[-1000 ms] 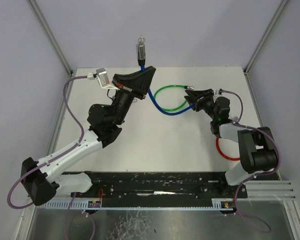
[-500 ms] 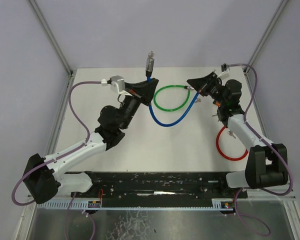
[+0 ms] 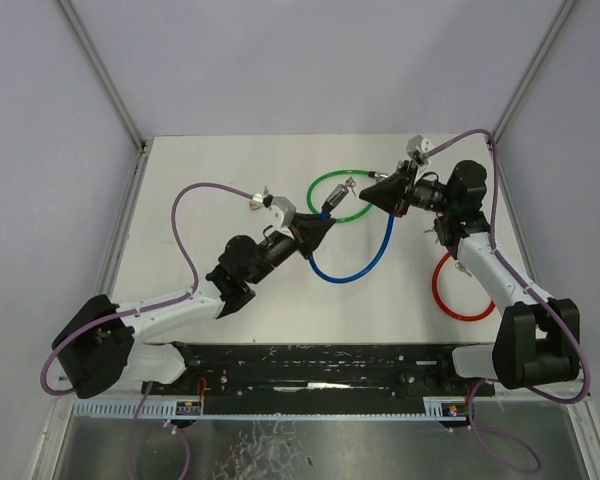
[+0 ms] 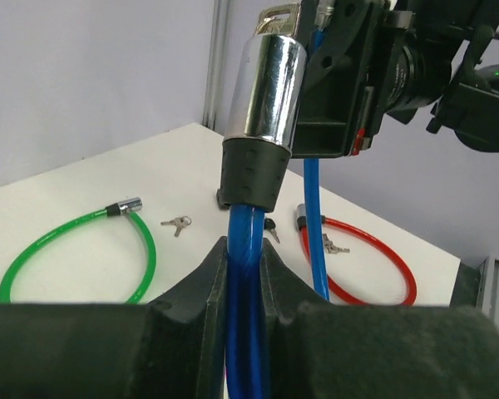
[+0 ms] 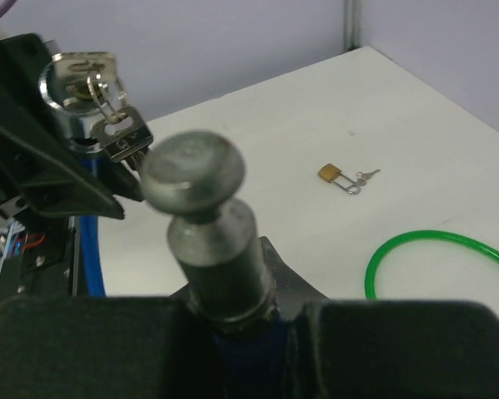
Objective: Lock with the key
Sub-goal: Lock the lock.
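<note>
Blue cable lock (image 3: 365,264), top view: both ends are held up. The left gripper (image 3: 321,224) is clamped on it just below the lock cylinder (image 3: 333,204), and the right gripper (image 3: 373,190) is seen just right of the cylinder.
Left wrist: the blue cable is pinched between 2 fingers (image 4: 187,307) under the cylinder, and keys (image 4: 279,15) are seated in the cylinder's top.
Right wrist: the pin end (image 5: 201,208) is clamped between the fingers, just down-right of the cylinder.

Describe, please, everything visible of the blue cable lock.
The blue cable lock is a glossy plastic-coated cable, its ends apart. One end carries a chrome cylinder with black ribbed collar, keys in its top; the left gripper clamps the cable just below. The other end, a dull metal mushroom-headed pin, sits in the right gripper. The loop sags between them.
</note>
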Controlling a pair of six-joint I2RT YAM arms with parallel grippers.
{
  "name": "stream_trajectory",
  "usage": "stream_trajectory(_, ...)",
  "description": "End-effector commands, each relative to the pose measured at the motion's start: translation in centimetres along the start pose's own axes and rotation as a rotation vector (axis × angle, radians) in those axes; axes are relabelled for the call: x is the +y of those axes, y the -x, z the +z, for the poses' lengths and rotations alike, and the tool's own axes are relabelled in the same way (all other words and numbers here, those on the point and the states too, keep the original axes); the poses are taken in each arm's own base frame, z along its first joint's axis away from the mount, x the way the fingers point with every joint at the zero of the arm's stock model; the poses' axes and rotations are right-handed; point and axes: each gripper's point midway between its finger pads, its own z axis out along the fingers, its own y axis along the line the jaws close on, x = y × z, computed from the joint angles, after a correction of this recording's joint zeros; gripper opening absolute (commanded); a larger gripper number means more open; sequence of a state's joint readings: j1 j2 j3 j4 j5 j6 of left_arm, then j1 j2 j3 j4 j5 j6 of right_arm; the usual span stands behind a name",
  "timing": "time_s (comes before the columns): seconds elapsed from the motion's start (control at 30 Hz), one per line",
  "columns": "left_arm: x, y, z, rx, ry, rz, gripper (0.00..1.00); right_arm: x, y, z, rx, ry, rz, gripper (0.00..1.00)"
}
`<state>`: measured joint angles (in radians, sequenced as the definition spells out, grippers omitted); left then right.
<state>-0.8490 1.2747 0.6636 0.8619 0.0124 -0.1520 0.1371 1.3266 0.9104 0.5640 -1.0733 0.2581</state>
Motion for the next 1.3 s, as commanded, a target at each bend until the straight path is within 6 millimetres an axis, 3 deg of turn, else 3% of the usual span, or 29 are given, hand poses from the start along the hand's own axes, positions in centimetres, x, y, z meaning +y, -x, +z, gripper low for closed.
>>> stream_trajectory(0.0, -1.3, 4.3, -1.4, -0.209, -0.057, 0.041, 0.0, 4.4, 0.8, -0.3, -0.015, 0.248, -0.242, 0.0)
stream_trajectory(0.13, -0.9, 5.0, -2.0, -0.248, -0.038, 0.035, 0.0, 3.9, 0.1, -0.1, 0.055, 0.243, -0.289, 0.0)
stream_trajectory(0.27, -0.5, 4.8, -0.9, -0.153, -0.001, 0.04, 0.0, 3.6, -3.2, 0.7, 0.316, 0.178, -0.428, 0.0)
stream_trajectory(0.5, 1.1, 4.5, -2.4, -0.031, -0.022, -0.028, 0.0, 3.6, -3.0, 0.7, 0.393, 0.113, -0.451, 0.0)
stream_trajectory(0.63, 0.6, 4.9, -3.1, -0.036, -0.099, -0.112, 0.0, 4.4, -3.6, 1.3, 0.443, 0.103, -0.445, 0.0)
stream_trajectory(1.07, -0.3, 3.5, -1.7, -0.008, -0.163, -0.268, 0.0, 4.9, -4.7, 2.9, 0.487, 0.117, -0.317, 0.0)
stream_trajectory(1.27, 0.3, 3.5, -1.5, -0.012, -0.131, -0.303, 0.0, 5.4, -5.7, 3.5, 0.522, 0.123, -0.328, 0.0)
